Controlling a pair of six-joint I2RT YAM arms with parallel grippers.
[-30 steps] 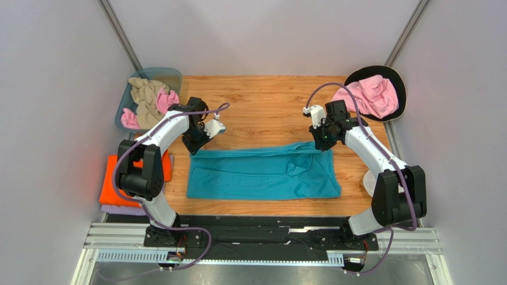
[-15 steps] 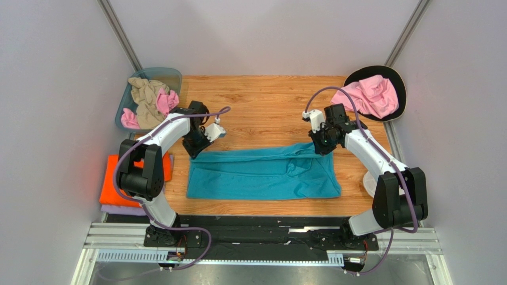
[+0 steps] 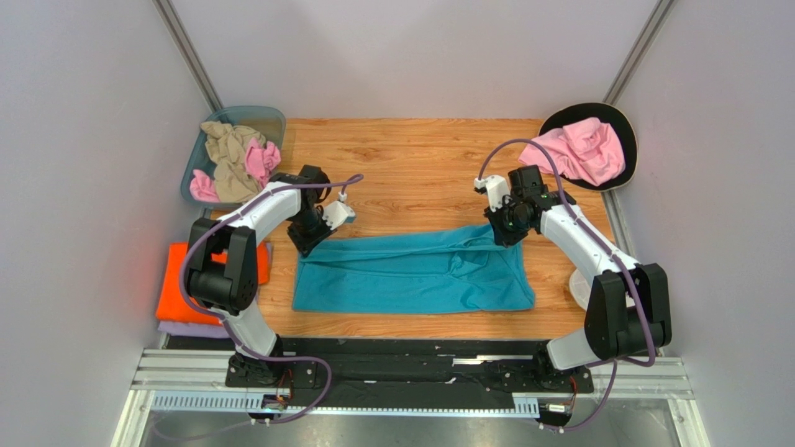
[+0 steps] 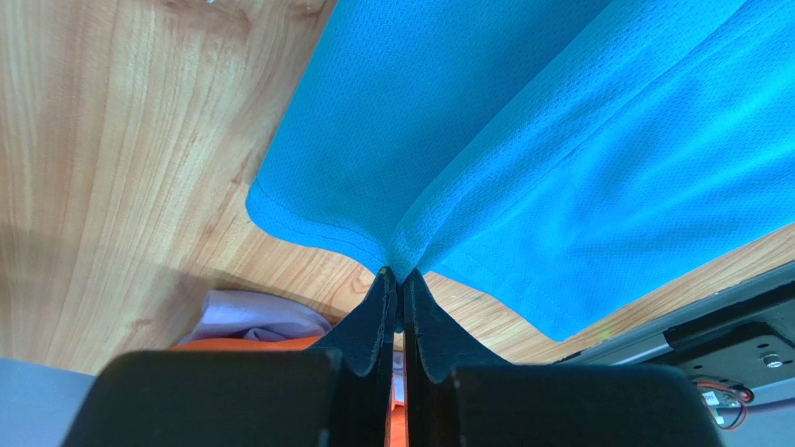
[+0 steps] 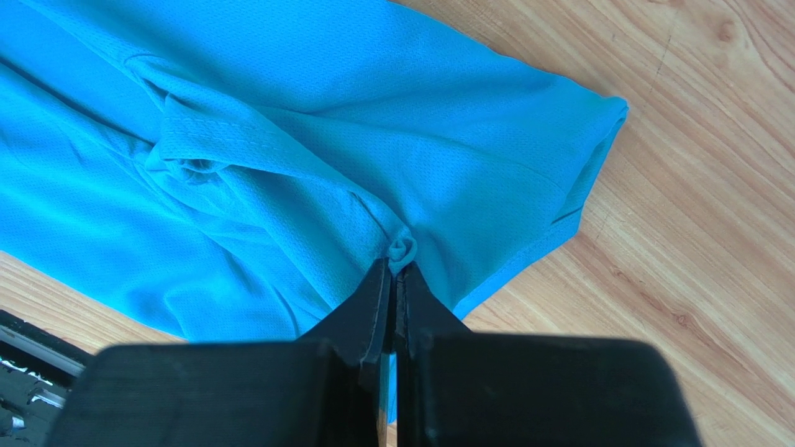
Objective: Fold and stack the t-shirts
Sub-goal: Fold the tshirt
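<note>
We are folding the teal t-shirt (image 3: 411,279), left gripper (image 4: 401,279) and right gripper (image 5: 396,265) each clamped on its far edge, next probably carrying it nearward evenly

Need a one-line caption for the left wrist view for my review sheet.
Close-up: left pincer shut on a pinched edge of the teal mesh-cloth t-shirt, over the wooden table.

Both arms stretch forward and bend inward, wrists tipped down. The left gripper (image 4: 399,276) and right gripper (image 5: 396,264) each have their jaws pinched tight on a fold of the shirt (image 3: 411,275).
</note>
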